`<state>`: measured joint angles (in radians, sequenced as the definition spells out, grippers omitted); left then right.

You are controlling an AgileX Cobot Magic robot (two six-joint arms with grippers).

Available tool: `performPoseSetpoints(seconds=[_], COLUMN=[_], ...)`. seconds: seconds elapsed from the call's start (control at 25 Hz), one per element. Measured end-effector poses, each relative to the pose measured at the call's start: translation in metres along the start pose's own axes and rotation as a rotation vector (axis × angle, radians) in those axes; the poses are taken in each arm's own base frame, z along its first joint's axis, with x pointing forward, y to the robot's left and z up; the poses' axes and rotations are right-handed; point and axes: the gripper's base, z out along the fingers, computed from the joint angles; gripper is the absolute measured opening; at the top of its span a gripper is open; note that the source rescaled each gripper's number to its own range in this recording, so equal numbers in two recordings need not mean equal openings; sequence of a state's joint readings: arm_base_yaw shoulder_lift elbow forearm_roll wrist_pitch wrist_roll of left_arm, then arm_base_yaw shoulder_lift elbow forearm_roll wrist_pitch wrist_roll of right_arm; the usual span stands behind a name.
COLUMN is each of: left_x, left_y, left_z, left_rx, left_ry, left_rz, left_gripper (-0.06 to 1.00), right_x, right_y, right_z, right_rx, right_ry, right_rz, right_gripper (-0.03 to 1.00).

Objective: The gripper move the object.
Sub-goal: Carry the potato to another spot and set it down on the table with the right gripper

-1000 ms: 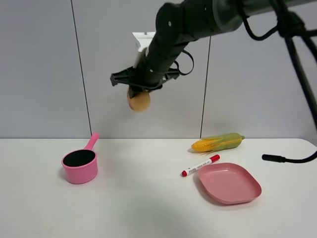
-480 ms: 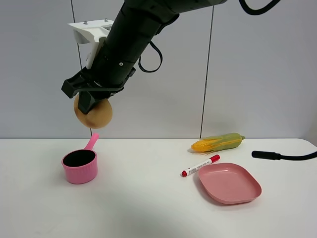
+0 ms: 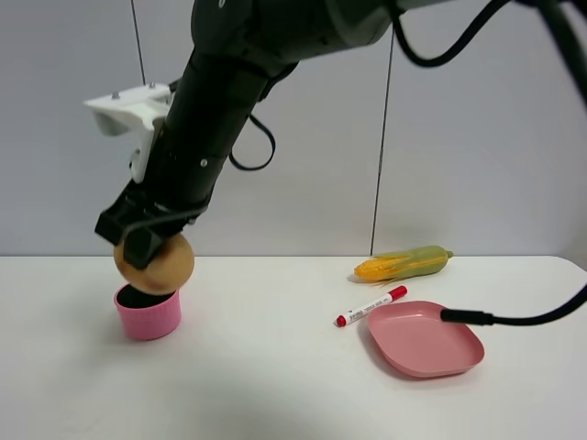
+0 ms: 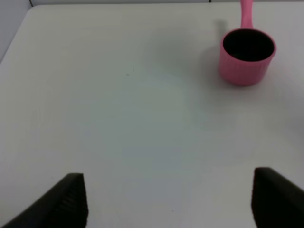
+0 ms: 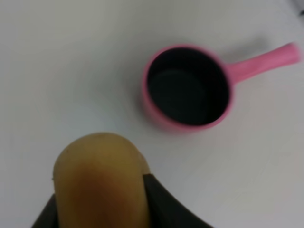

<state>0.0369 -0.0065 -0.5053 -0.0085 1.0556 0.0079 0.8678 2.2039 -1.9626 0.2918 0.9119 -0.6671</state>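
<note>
Pincer of the left arm (image 4: 168,202) is spread and empty over the bench (image 4: 118,118), well short of the pink saucepan (image 4: 247,57). Right pincer (image 3: 147,246) pinches the round tan fruit (image 3: 160,266) close above the saucepan's near rim, and it seems not over the opening. I would lower it to the bench in front of the saucepan before letting go, so that it does not roll away.

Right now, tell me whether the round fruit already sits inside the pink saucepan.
No: the saucepan shows an empty dark inside in the right wrist view, and the fruit is clamped in the right gripper, apart from it.
</note>
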Motion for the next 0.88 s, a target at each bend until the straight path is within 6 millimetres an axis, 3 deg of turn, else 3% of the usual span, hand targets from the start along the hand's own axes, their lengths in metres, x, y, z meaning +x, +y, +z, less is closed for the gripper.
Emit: performPoseSetpoints(seconds=[0.44,0.88], left_x=[0.000,0.000], left_y=[0.000,0.000], left_z=[0.000,0.000], left_rx=[0.000,0.000], left_ry=[0.000,0.000], left_rz=[0.000,0.000], left_gripper=[1.00,1.00], right_x=[0.027,0.041], right_y=[0.018,0.019], right_z=[0.076,0.100], right_rx=[-0.157,-0.191], right_ry=[0.111,0.137], right_rz=[-0.155,-0.303], right_gripper=[0.00,0.00])
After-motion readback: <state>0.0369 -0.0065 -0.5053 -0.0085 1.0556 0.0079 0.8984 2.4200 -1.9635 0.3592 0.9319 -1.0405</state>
